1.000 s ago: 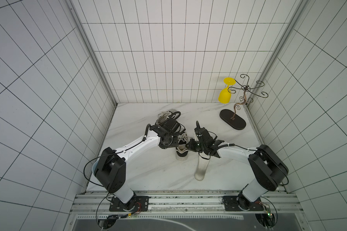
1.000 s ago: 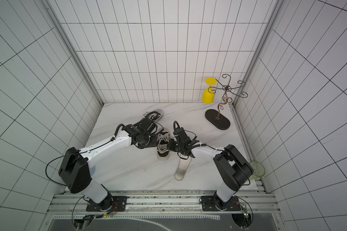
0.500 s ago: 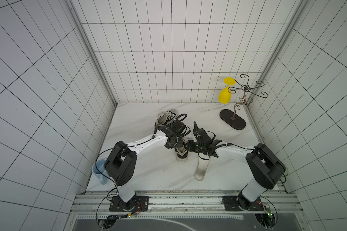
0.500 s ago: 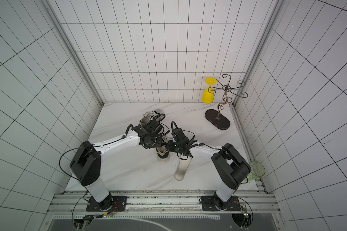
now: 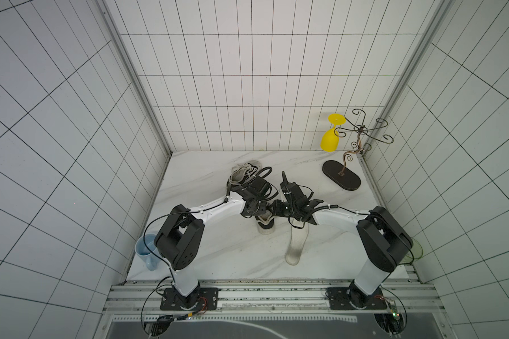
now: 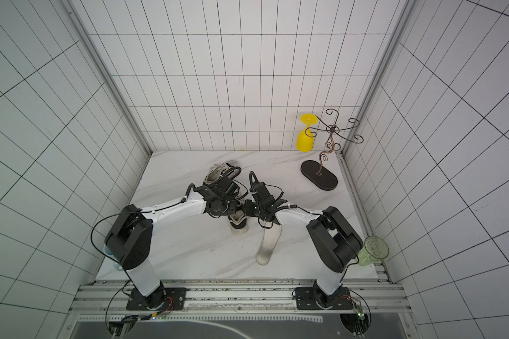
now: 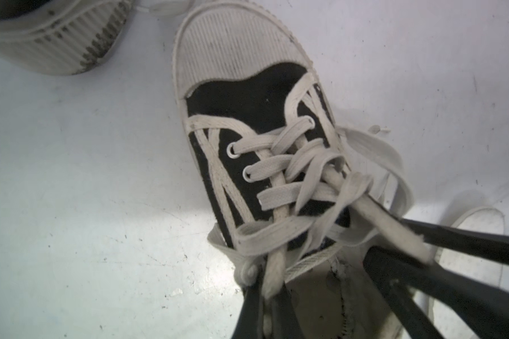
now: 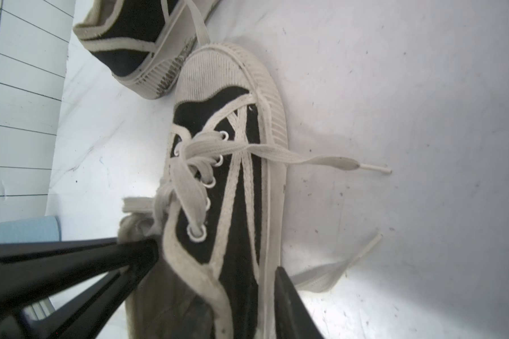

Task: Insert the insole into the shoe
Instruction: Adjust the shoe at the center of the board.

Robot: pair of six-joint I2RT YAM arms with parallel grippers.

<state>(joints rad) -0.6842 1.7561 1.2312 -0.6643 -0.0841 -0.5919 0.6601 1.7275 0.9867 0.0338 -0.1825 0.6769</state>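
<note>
**Left gripper** (image 7: 265, 283): fully closed on the shoe (image 7: 241, 97) at its collar edge, with a lace strand caught between the tips.

**Right gripper** (image 8: 218, 259): jaws narrowly apart and closing across the shoe's side wall. One finger (image 8: 115, 252) sits inside the mouth beside the tongue; the other is at the outer sole edge.

**Shoe:** stands sole-down on the marble table (image 5: 218, 252), between the two wrists.

**Insole** (image 5: 296, 243): lies flat on the table just beside the shoe and outside it. Its far end is hidden under the right arm.

**Second shoe** (image 5: 244, 173): sits just beyond the toe.

**Blue mug** (image 5: 146, 249): stands near the left arm's base.
</note>
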